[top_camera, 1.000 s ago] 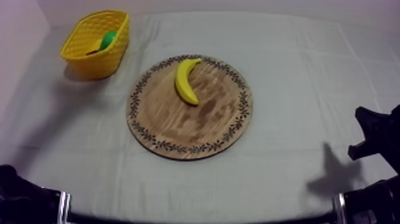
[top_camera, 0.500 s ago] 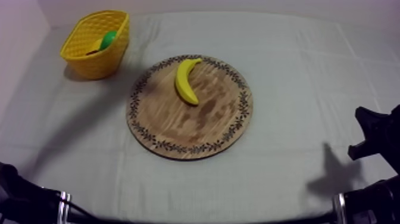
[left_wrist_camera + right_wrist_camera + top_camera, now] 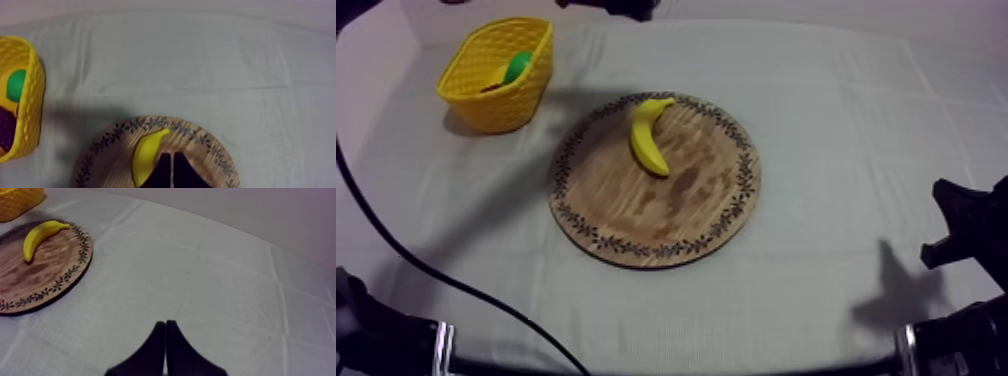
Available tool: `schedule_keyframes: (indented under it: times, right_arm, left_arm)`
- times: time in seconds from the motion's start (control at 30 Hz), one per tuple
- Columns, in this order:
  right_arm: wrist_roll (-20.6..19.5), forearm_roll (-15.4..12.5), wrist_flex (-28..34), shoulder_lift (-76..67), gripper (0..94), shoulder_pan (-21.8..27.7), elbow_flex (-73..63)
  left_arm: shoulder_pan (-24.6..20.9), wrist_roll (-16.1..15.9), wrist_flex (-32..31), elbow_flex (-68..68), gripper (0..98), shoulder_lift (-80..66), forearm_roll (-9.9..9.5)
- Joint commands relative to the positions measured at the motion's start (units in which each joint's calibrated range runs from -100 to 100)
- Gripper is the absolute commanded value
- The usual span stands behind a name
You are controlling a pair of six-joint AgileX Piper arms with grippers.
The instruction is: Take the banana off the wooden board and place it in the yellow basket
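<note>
A yellow banana [image 3: 649,135] lies on the upper left part of the round wooden board [image 3: 666,215]. The yellow basket [image 3: 496,105] stands at the far left with a green pear [image 3: 517,66] in it. My left arm [image 3: 621,8] comes in at the far edge. In the left wrist view my left gripper [image 3: 171,159] hangs shut above the board [image 3: 107,162], just beside the banana [image 3: 147,155] and holding nothing. My right gripper [image 3: 165,333] is shut and empty over bare cloth, well away from the banana [image 3: 42,235].
The basket [image 3: 32,105] also holds purple grapes [image 3: 6,127] beside the pear [image 3: 16,85]. My right arm [image 3: 961,225] rests low at the table's right edge. Bare cloth stretches between the board [image 3: 45,278] and the right side.
My left arm has come down and now enters at the far edge above the board, casting a shadow over the basket side. The banana and right arm have not moved.
</note>
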Motion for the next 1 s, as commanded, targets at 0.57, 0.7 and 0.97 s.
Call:
schedule_keyframes:
  times: [0.57, 0.7, 0.97]
  right_arm:
    - [0.00, 0.00, -0.04, 0.00, 0.3, 0.00, -0.03]
    - [0.00, 0.00, -0.04, 0.00, 0.3, 0.00, -0.03]
    - [0.00, 0.00, -0.04, 0.00, 0.3, 0.00, -0.03]
  left_arm:
    - [-0.39, 0.30, 6.10, -1.40, 61.1, 2.52, 2.20]
    - [-0.94, -1.12, 7.39, -0.30, 71.3, 1.73, 4.49]
    - [-1.48, -2.13, 8.48, 1.99, 74.4, 0.83, 5.98]
